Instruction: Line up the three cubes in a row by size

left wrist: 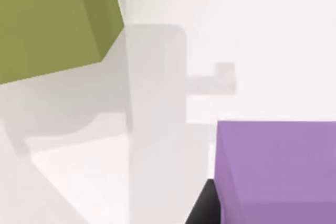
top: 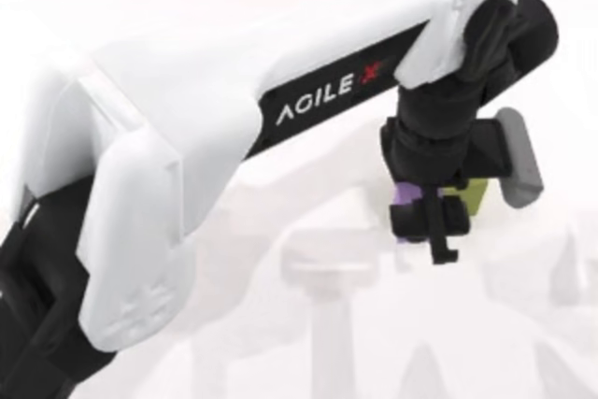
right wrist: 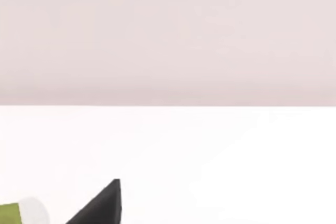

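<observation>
Clearly, the left gripper (top: 434, 221) is the one at work: it hangs over the purple cube (top: 405, 201), reaching across the white table (top: 280, 324) from the top view's left. In the left wrist view the purple cube (left wrist: 275, 169) sits right against a dark finger (left wrist: 202, 208), so the gripper seems to be closed on it or just about to close; the second finger is not visible, so a firm hold cannot be confirmed.

Just beside the purple cube, on its far side from the left arm's base, stands a green cube (top: 467, 195), mostly hidden under the wrist. In the left wrist view this green cube (left wrist: 52, 19) is apart from the purple one, with bare table between them. A third cube cannot be made out with certainty.

The purple cube looks plain, matte and rigid, probably light, with flat faces that should not slip much. The best hold is likely on two opposite side faces, near the middle height. As a cube it has no long axis; it rests flat, and its edges appear turned slightly differently from the green cube's.

The right gripper is not seen in the top view; the right wrist view shows a dark finger tip (right wrist: 102, 205) over the table and a bit of something green at the bottom left corner.
</observation>
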Robot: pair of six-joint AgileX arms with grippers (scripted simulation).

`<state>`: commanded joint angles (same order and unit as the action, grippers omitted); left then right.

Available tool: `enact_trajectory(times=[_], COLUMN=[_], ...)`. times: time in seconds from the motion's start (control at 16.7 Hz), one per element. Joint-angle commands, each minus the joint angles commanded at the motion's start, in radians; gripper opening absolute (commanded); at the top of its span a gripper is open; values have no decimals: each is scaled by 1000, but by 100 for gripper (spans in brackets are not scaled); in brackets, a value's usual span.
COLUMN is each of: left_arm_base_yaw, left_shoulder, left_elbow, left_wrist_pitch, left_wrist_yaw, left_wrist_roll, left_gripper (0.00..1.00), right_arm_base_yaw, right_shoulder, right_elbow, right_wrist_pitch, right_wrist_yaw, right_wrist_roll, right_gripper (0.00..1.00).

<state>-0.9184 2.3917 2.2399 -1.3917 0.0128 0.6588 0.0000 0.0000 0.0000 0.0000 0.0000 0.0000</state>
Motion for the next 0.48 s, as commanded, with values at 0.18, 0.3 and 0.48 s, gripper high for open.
enact_trajectory(times=[0.18,0.3,0.48], left_arm_base_yaw=[2,2,2], left_shoulder=[-3,1,17], left_elbow=[-6,-40,-128], left_wrist_pitch=[5,42,144], left_wrist_yaw=[1,-1,-1], left_wrist_roll=[2,2,-1], left_gripper=[0,0,0], right_arm_base_yaw=[0,0,0], right_shoulder=[0,0,0], right_elbow=[0,0,0], right_wrist_pitch=[0,0,0], right_wrist_yaw=[0,0,0], right_wrist_roll=[0,0,0], right_gripper=[100,100,100])
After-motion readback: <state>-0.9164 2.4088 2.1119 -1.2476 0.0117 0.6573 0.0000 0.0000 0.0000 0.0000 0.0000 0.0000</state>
